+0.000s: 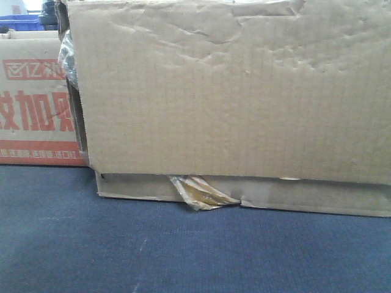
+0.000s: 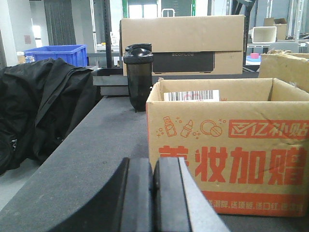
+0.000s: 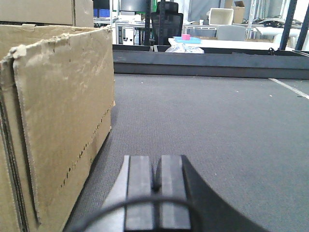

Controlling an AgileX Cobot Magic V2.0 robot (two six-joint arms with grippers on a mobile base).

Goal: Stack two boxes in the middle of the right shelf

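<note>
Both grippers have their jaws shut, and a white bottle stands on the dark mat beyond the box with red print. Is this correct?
Not fully. The bottle is dark, almost black, not white, as the left wrist view shows. The rest holds: it stands beyond the red-printed box, and the left gripper and right gripper have their jaws shut.

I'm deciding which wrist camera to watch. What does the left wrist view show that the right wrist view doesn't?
Only left wrist: a red-printed open carton, a dark shaker bottle, a black jacket and a blue bin. Only right wrist: a black chair. Both: the grey mat and a plain brown box with a ragged top edge, plus each arm's shut gripper: left gripper, right gripper.
</note>
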